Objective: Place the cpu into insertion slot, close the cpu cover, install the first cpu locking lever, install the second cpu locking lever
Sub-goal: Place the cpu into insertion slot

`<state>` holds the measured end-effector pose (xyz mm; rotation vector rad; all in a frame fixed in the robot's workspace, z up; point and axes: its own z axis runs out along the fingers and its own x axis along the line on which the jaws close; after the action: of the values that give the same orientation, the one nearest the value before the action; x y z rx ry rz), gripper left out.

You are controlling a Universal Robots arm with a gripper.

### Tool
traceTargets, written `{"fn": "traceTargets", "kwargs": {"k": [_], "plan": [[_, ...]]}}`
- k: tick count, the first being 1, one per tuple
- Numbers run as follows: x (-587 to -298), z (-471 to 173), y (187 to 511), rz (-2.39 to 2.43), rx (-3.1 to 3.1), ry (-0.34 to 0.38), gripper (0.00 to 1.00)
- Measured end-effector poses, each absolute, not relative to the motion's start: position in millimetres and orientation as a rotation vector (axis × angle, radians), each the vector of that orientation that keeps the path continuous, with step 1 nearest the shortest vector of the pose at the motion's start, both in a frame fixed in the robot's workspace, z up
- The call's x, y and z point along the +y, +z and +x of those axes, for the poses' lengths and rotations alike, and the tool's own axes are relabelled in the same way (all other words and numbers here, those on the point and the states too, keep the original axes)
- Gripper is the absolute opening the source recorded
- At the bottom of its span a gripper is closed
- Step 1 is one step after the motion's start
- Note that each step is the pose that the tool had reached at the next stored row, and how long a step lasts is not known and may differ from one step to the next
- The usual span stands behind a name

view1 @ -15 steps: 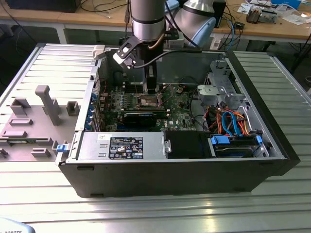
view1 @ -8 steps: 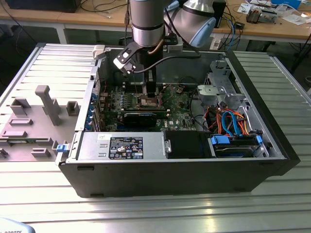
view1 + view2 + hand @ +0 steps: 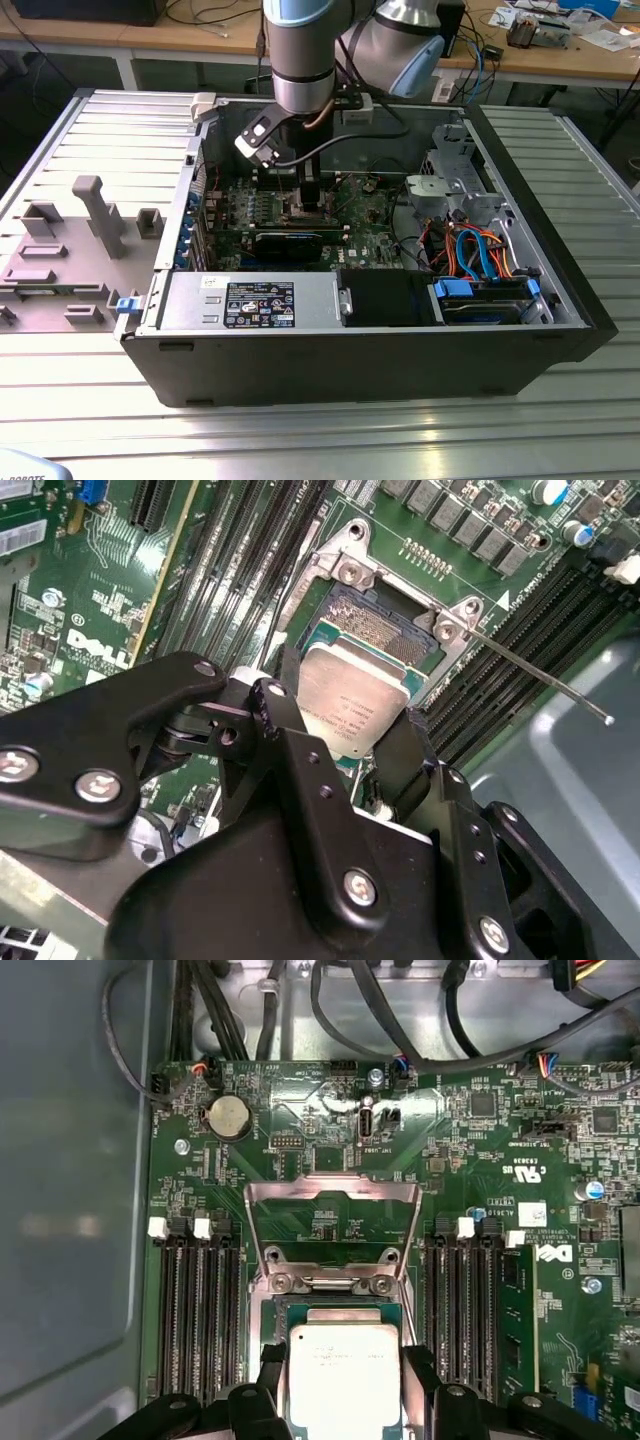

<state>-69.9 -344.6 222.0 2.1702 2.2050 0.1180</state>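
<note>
Two fingers [image 3: 422,1375] of the gripper [image 3: 350,720] were clamped on opposite edges of the cpu [image 3: 345,1375]. The cpu sat over the insertion slot [image 3: 375,630], covering part of it, with bare pin field showing past one edge. Contact with the pins: could not tell.

The cpu cover [image 3: 330,1192] was swung open, clear of the slot. One locking lever [image 3: 530,675] stuck out free from a slot corner.

In the exterior view the gripper hung inside the open computer case [image 3: 350,360] on the bench [image 3: 560,440] — cable bundle [image 3: 480,250] at 3 o'clock from it, grey fixtures [image 3: 95,215] at 9 o'clock.
</note>
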Motion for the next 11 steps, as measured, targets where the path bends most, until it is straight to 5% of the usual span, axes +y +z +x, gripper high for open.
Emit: {"fn": "traceTargets", "kwargs": {"k": [11], "plan": [[-342,-74,206,2.172,2.201,0.121,0.54]]}}
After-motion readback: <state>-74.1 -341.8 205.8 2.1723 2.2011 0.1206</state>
